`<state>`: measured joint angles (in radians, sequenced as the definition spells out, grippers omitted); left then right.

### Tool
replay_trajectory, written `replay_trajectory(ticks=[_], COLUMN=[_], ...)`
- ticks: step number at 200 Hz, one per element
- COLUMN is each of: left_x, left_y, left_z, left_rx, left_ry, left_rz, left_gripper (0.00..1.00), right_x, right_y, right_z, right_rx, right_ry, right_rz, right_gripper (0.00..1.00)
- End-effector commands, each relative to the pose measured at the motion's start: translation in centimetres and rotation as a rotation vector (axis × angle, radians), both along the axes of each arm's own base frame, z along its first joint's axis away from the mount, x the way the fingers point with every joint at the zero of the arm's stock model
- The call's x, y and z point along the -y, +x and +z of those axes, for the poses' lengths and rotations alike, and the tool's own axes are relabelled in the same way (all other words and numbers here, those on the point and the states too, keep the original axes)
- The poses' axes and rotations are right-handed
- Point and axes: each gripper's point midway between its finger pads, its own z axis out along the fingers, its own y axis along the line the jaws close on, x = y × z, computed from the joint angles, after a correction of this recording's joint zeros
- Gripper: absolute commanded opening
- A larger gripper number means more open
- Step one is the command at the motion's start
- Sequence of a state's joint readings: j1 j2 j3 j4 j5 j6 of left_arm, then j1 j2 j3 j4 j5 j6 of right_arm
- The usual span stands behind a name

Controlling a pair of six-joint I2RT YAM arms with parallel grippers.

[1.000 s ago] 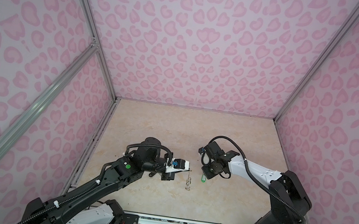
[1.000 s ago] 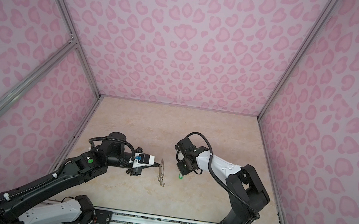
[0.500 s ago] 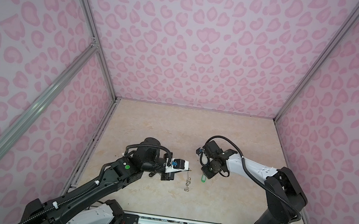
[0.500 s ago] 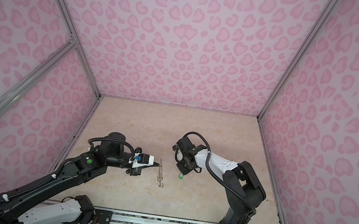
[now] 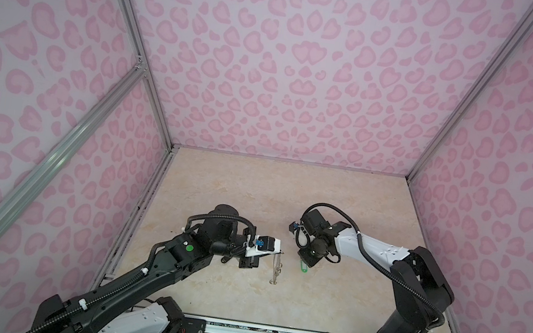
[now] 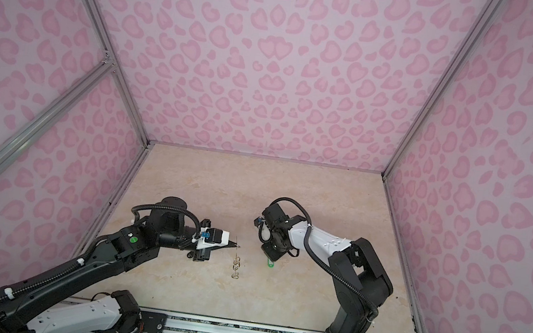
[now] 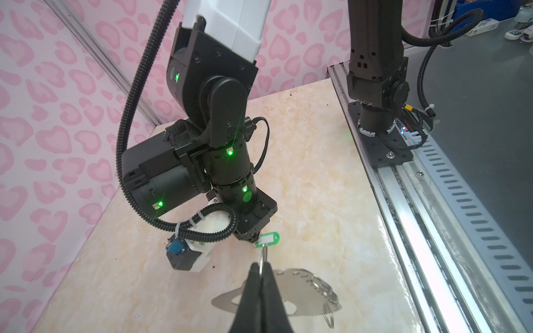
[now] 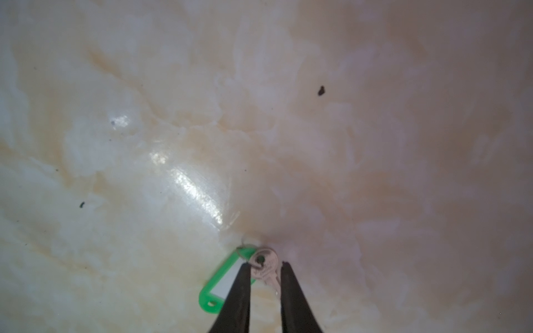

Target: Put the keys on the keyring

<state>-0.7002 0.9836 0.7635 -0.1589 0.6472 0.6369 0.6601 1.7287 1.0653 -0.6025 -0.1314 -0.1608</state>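
Right fingers (image 8: 243, 294) have narrowed yet stand apart astride the green-tagged key (image 8: 264, 266); left fingers (image 7: 252, 291) stay pinched on the keyring (image 7: 301, 285).

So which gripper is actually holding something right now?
The left gripper, pinched shut on the keyring. The right gripper only straddles the green-tagged key on the table, jaws apart.
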Motion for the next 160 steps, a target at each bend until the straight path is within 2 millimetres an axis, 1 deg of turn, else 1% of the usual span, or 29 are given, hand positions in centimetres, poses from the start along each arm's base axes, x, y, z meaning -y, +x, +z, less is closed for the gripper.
replay_trajectory(ticks=[1, 36, 106, 144, 160], left_x=[0.20, 0.21, 0.19, 0.21, 0.20], left_y=[0.17, 0.17, 0.23, 0.25, 0.24], left_z=[0.62, 0.64, 0.53, 0.41, 0.43], left_rx=[0.024, 0.024, 0.024, 0.022, 0.022], left_ry=[-0.019, -0.019, -0.015, -0.013, -0.013], left_rz=[-0.007, -0.007, -0.004, -0.004, -0.003], left_gripper=[0.03, 0.03, 0.03, 0.03, 0.03], right_x=[0.22, 0.17, -0.01, -0.10, -0.13], right_y=[-0.59, -0.81, -1.18, -1.25, -1.16], right_z=[-0.14, -0.59, -0.90, -1.11, -1.03], right_rx=[-0.014, -0.035, -0.059, -0.065, -0.061], right_ry=[-0.004, -0.013, -0.025, -0.024, -0.024], right_rz=[0.027, 0.056, 0.118, 0.126, 0.125], right_gripper=[0.22, 0.21, 0.23, 0.21, 0.19])
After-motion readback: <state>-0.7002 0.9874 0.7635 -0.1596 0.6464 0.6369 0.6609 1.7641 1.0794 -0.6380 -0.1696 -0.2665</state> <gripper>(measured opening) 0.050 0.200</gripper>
